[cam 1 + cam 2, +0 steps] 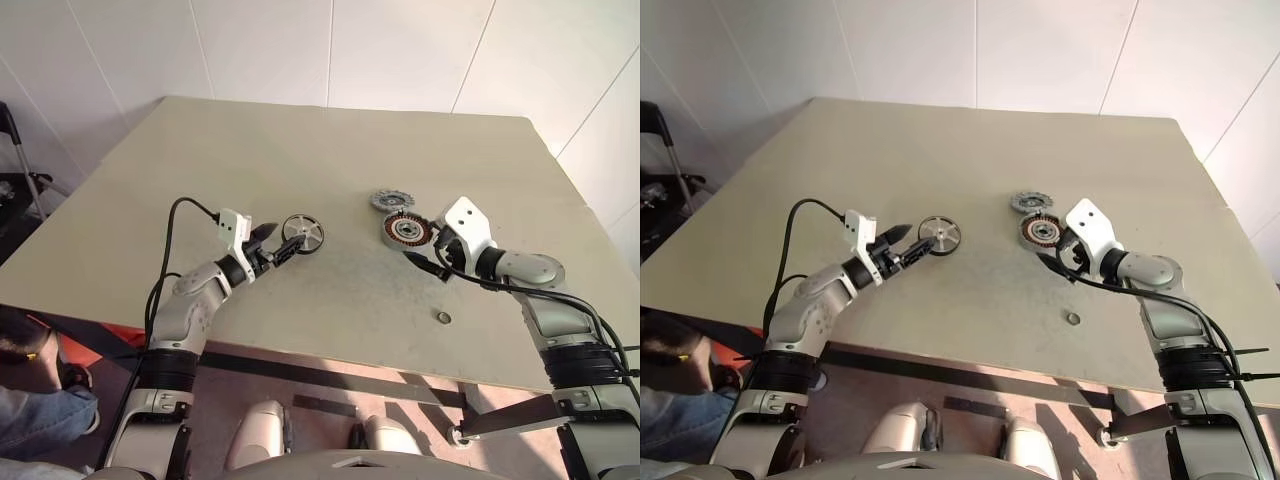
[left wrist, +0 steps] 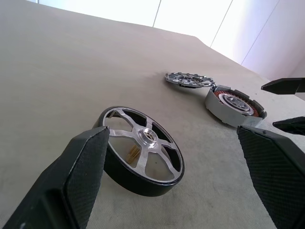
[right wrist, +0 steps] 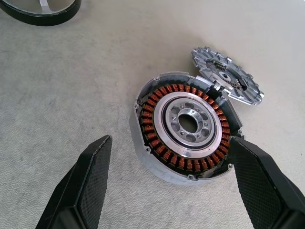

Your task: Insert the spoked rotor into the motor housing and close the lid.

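Left gripper [image 1: 283, 243] spread wide, empty, level, aimed at the shiny silver spoked rotor with dark outer band [image 1: 302, 233], fingertips right at its near edge; can't tell if touching. Rotor lies flat on the beige table [image 1: 250, 150], well apart from the housing. In the left wrist view one finger [image 2: 81, 167] sits against the rotor's side while the other finger [image 2: 276, 167] is far off, so the rotor is not centred between them

Right gripper [image 1: 432, 258] also wide and empty, tilted down, just beside the squat silver-grey motor housing with copper-red winding ring [image 1: 406, 231]. Housing sits open-side up, dark centre bore visible in the right wrist view. Flat dull-grey ribbed lid [image 1: 391, 200] lies just behind the housing, edge touching or overlapping it. Small loose washer ring [image 1: 443, 318] near the front edge, ignore

Step in hand, judged: pick up the rotor. To do it well: shift the left gripper sideways so the rim sits mid-jaw, push further in so the pads straddle the full rim, not just the edge. Thin rim, smooth metal – likely to slip or tip if pinched off-centre. Keep it flat for lifting. Right gripper could steady the housing so it doesn't slide on insertion; mind the lid sitting close
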Tool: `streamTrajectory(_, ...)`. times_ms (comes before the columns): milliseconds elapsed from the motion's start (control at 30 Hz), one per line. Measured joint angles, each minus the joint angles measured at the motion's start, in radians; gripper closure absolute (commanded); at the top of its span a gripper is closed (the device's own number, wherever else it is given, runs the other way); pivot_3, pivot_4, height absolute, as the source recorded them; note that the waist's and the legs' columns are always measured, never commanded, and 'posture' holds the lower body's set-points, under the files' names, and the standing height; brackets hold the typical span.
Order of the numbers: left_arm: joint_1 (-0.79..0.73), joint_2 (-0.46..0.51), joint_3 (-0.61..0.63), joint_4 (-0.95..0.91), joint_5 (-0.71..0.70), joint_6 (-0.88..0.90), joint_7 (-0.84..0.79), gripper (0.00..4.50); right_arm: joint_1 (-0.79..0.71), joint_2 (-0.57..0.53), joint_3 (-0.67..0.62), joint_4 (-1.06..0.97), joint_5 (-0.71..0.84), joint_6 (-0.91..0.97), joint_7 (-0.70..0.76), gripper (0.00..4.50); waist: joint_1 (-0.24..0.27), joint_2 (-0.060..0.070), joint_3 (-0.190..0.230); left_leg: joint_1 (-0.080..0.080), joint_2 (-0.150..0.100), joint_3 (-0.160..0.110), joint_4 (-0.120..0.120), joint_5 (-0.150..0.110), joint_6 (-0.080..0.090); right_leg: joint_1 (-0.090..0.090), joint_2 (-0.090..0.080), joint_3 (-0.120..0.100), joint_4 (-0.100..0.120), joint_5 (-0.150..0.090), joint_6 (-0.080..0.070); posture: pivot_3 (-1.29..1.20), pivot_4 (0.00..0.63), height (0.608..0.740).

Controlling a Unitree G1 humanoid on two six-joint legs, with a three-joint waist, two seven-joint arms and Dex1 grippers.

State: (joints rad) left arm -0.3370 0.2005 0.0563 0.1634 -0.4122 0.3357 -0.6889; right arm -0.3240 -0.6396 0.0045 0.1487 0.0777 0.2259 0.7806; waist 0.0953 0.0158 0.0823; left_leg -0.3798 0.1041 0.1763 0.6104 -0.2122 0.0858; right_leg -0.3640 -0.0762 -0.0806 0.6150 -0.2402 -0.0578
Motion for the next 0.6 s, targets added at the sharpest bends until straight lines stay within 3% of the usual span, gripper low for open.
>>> streamTrajectory(600, -0.003, 0.0, -0.002, 0.001, 0.004, -0.001, 0.0, 0.0, -0.045, 0.004, 0.016, 0.0, -0.018, 0.05, -0.014, 0.1, 0.0, 0.0, 0.0, 0.0, 0.0, 0.0, 0.0, 0.0, 0.0, 0.0, 0.0, 0.0, 0.0, 0.0, 0.0, 0.0, 0.0, 0.74)
